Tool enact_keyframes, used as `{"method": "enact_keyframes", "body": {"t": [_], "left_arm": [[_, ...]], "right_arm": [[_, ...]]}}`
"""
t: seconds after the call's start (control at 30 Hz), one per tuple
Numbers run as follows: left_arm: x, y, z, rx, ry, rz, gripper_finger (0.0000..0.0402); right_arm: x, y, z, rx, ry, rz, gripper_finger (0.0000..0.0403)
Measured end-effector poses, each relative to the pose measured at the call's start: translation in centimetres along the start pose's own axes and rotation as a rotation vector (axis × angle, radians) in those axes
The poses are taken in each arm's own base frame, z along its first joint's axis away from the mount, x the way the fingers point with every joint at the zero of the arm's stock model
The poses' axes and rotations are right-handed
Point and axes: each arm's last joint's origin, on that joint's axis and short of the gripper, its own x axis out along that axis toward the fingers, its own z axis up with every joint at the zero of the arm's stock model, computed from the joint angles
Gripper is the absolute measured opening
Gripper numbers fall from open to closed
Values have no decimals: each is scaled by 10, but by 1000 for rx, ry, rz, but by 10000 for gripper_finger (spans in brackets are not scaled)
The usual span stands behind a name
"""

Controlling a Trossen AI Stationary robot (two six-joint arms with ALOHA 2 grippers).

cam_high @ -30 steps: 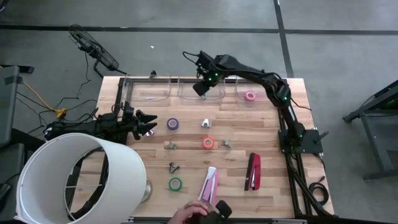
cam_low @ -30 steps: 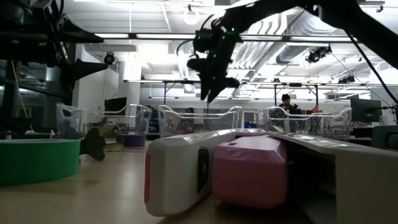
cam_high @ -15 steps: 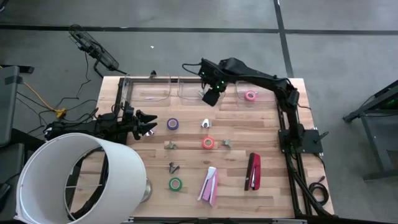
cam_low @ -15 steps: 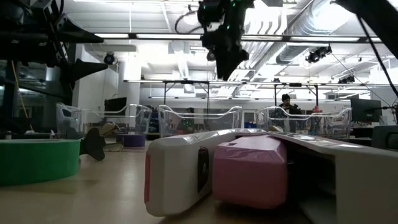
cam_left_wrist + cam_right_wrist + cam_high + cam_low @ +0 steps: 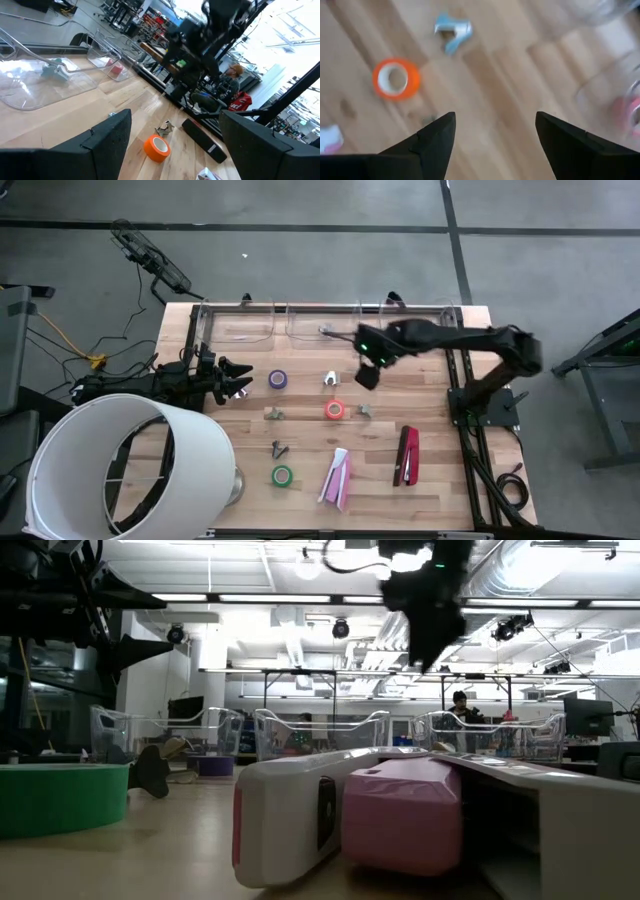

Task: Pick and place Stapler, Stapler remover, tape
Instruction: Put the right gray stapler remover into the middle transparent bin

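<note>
- Right gripper (image 5: 367, 375) hangs above the table beside the clear bins, fingers spread wide, holding nothing.
- Left gripper (image 5: 238, 383) waits open and empty near the purple tape (image 5: 278, 379).
- Red-orange tape (image 5: 335, 410) ring lies flat mid-table.
- Red stapler (image 5: 407, 456) lies toward the right edge.

High view looks straight down; low view level; both share the table (image 5: 430, 470).

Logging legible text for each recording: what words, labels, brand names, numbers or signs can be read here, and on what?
None can be read in any view.
Red stapler: no legible marking.
Pink-and-white stapler: no print shows.
Tape rolls, such as the red-orange tape: plain.
Room behind the table: any signs too small or blurred.
</note>
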Motion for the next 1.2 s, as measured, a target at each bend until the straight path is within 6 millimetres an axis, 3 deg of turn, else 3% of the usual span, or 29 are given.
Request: {"method": "enact_keyframes", "body": {"t": [0.27,0.53,0.8,1.2], "left_arm": [[0,0,0,0,0,0,296],[0,0,0,0,0,0,296],[0,0,0,0,0,0,296],[0,0,0,0,0,0,296]], "right_arm": [[12,3,-71,-7,-3,104,268],[41,6,-115,-44,-33,267,268],[79,7,-139,-140,-186,391,268],[100,5,-150,-319,-339,308,268]]}}
